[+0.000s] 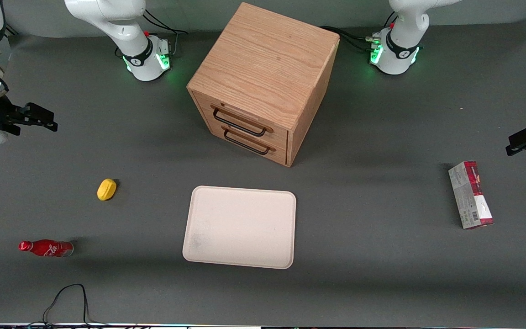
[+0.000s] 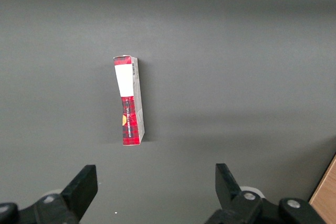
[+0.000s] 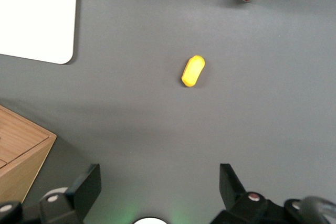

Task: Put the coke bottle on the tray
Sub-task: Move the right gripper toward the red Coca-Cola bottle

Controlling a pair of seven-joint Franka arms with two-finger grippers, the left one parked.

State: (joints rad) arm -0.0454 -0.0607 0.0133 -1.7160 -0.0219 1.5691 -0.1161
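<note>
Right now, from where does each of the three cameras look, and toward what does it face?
Front view: high, facing the arms; shows coke bottle, tray, drawer cabinet, carton, both arm bases; the right arm's pincer hangs above the table at the working arm's end.
Right wrist view: looks down between the open pincer fingers at the lemon.
Left wrist view: looks down at the carton past its own fingers.
Shared: front and right wrist views both show lemon, bottle, tray and cabinet.

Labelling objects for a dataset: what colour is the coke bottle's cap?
Red, like the coke bottle body; clearest in the front view. The end effector hangs open, well above the table.
</note>
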